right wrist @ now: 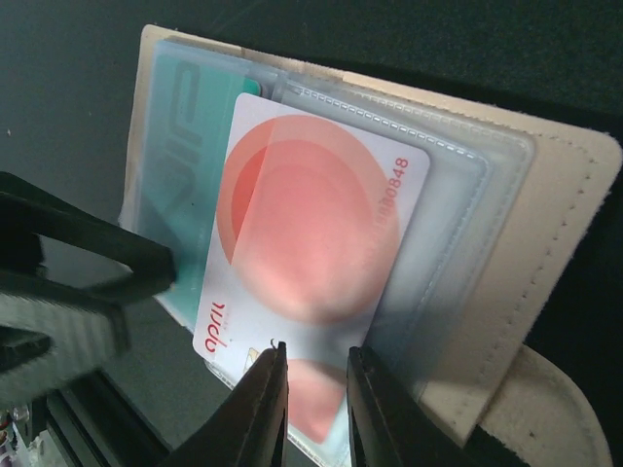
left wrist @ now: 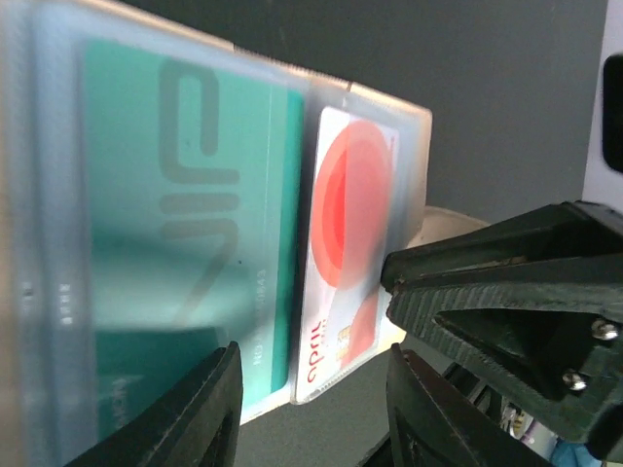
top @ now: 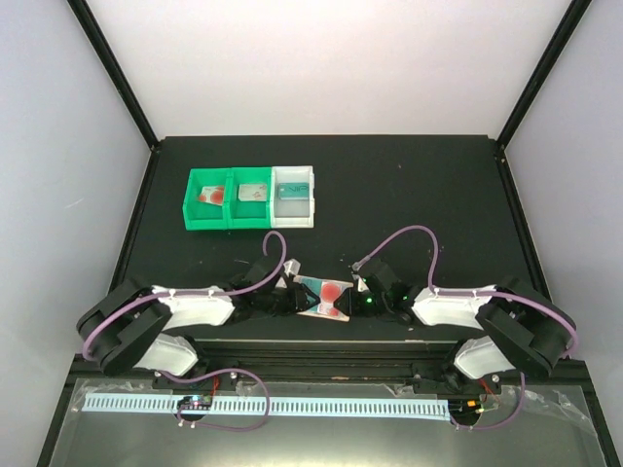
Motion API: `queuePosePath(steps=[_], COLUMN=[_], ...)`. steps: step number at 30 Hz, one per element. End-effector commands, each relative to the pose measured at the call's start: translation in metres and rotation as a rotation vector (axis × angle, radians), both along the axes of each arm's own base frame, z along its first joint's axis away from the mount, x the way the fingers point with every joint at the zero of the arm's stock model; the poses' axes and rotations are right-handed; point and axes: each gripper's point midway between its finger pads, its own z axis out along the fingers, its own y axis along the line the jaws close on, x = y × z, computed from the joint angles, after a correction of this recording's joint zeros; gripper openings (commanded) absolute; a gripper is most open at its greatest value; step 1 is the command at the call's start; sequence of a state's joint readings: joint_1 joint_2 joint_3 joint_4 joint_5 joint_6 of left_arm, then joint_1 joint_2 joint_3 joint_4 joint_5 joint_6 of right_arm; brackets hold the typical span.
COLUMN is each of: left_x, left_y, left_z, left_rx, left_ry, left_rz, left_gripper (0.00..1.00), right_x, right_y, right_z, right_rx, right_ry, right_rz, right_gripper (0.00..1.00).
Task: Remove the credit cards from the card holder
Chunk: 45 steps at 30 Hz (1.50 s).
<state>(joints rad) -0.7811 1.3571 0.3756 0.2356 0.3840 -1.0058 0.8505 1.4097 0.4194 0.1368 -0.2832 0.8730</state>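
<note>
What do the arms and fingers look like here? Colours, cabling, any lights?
The left arm and right arm match: black joints, white shells, and a purple cable looping over each. The fingers are black, wedge-shaped ribbed plastic with small screws. A green light glows on the right gripper.

Both arms are folded low and reached inward to the card holder: left arm from its left, right arm from its right. Left gripper is set at the holder's edge, fingers apart, nothing pinched. Right gripper is closed narrow on the red card sticking out of the holder. Grippers are faced tip to tip across the holder.
</note>
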Motion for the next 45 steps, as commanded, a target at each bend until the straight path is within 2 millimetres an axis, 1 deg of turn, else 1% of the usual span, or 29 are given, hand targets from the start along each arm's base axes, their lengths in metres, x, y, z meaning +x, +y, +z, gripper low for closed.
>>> queuePosePath(steps=[1, 4, 7, 8, 13, 17, 20, 22, 33, 34, 36, 38, 45], left_x=[-0.001, -0.003, -0.003, -0.003, -0.002, -0.003, -0.004, -0.004, -0.004, -0.003, -0.004, -0.003, -0.002], left_y=[-0.025, -0.027, -0.027, -0.028, -0.027, -0.03, -0.03, -0.028, -0.016, -0.015, -0.013, -0.014, -0.011], left_z=[0.007, -0.002, -0.006, -0.006, -0.006, -0.009, -0.01, -0.011, -0.01, -0.01, -0.012, -0.011, -0.01], left_rx=[-0.058, -0.049, -0.043, -0.044, -0.046, -0.052, -0.054, -0.045, -0.021, -0.016, -0.008, -0.014, -0.014], left_ry=[-0.012, 0.008, 0.016, 0.016, 0.016, 0.027, 0.031, 0.032, 0.024, 0.026, 0.035, 0.034, 0.032], left_rz=[-0.061, -0.062, -0.062, -0.062, -0.056, -0.069, -0.066, -0.06, -0.021, -0.017, -0.014, -0.016, -0.012], left_gripper=[0.43, 0.43, 0.43, 0.42, 0.28, 0.19, 0.08, 0.02, 0.02, 0.06, 0.08, 0.02, 0.02], right_x=[-0.006, -0.007, -0.007, -0.007, -0.007, -0.008, -0.008, -0.009, -0.007, -0.008, -0.008, -0.007, -0.008], right_y=[-0.008, -0.011, -0.013, -0.012, -0.013, -0.014, -0.015, -0.017, -0.027, -0.027, -0.029, -0.03, -0.035], right_z=[-0.016, -0.019, -0.02, -0.02, -0.021, -0.021, -0.021, -0.022, -0.029, -0.029, -0.03, -0.029, -0.031], right_rx=[-0.051, -0.065, -0.072, -0.072, -0.072, -0.073, -0.075, -0.083, -0.133, -0.134, -0.138, -0.145, -0.161], right_ry=[0.04, 0.04, 0.038, 0.039, 0.038, 0.037, 0.035, 0.036, 0.035, 0.036, 0.035, 0.029, 0.027], right_rz=[-0.006, -0.012, -0.014, -0.013, -0.014, -0.014, -0.016, -0.018, -0.047, -0.048, -0.053, -0.057, -0.065], right_gripper=[0.18, 0.18, 0.18, 0.18, 0.18, 0.18, 0.18, 0.18, 0.18, 0.18, 0.18, 0.18, 0.18])
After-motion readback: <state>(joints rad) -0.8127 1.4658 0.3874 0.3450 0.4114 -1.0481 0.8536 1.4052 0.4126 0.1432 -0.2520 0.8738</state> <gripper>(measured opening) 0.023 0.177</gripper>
